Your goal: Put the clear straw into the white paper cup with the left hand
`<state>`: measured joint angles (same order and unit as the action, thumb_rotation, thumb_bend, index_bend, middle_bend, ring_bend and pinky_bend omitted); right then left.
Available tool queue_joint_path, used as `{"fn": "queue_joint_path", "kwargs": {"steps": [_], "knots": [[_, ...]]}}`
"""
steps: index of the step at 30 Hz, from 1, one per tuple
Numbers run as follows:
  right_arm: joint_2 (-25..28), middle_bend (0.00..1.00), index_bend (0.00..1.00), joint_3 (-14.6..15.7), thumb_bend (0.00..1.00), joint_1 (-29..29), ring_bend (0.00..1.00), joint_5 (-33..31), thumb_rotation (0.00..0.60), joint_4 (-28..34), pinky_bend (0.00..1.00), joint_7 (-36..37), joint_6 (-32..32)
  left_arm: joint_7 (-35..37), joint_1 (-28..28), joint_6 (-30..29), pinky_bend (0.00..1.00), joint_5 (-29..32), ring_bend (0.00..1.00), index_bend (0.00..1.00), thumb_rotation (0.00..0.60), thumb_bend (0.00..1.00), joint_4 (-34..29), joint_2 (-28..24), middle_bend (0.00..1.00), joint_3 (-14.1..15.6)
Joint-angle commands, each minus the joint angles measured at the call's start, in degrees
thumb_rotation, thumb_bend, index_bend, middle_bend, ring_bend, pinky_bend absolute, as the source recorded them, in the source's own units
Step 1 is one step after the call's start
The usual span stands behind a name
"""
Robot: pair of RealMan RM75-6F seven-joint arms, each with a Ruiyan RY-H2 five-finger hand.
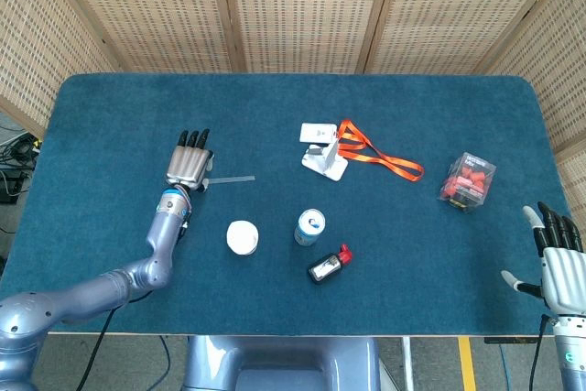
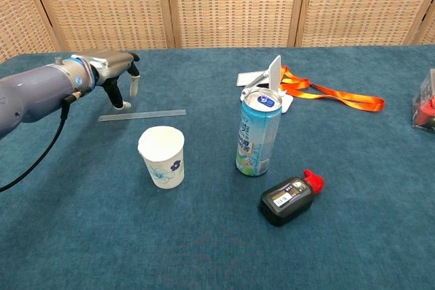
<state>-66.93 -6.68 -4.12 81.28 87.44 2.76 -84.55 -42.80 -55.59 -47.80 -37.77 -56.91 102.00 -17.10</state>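
Note:
The clear straw lies flat on the blue cloth, left of centre. A white paper cup with a small flower print stands upright just in front of it. My left hand hovers over the straw's left end, palm down, fingers spread and holding nothing; in the chest view its fingertips hang just above the straw. My right hand is at the table's near right corner, fingers apart and empty; the chest view does not show it.
An open drink can stands right of the cup, with a black bottle with a red cap lying beside it. A white card stand and orange lanyard sit further back. A clear box of red pieces is at the right.

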Motion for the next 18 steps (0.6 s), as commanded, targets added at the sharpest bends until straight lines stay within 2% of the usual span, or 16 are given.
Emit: {"fn": "queue_joint_path", "kwargs": {"steps": [1, 8, 18], "knots": [[0.04, 0.00, 0.04, -0.01, 0.06, 0.00, 0.00, -0.02, 0.600, 0.04, 0.00, 0.14, 0.05, -1.86, -1.02, -0.34, 0.00, 1.93, 0.00, 0.53, 0.600, 0.33, 0.77, 1.06, 0.00, -0.02], [0.20, 0.00, 0.04, -0.11, 0.06, 0.09, 0.00, 0.04, 0.600, 0.07, 0.00, 0.61, -0.15, -4.08, -2.33, 0.39, 0.00, 5.74, 0.00, 0.53, 0.600, 0.33, 1.89, 2.57, 0.00, -0.18], [0.26, 0.00, 0.04, -0.31, 0.06, 0.11, 0.00, -0.19, 0.600, -0.23, 0.00, 1.26, -0.15, -5.02, -3.71, 1.15, 0.00, 7.43, 0.00, 0.53, 0.600, 0.33, 4.51, 4.16, 0.00, 0.09]]}}
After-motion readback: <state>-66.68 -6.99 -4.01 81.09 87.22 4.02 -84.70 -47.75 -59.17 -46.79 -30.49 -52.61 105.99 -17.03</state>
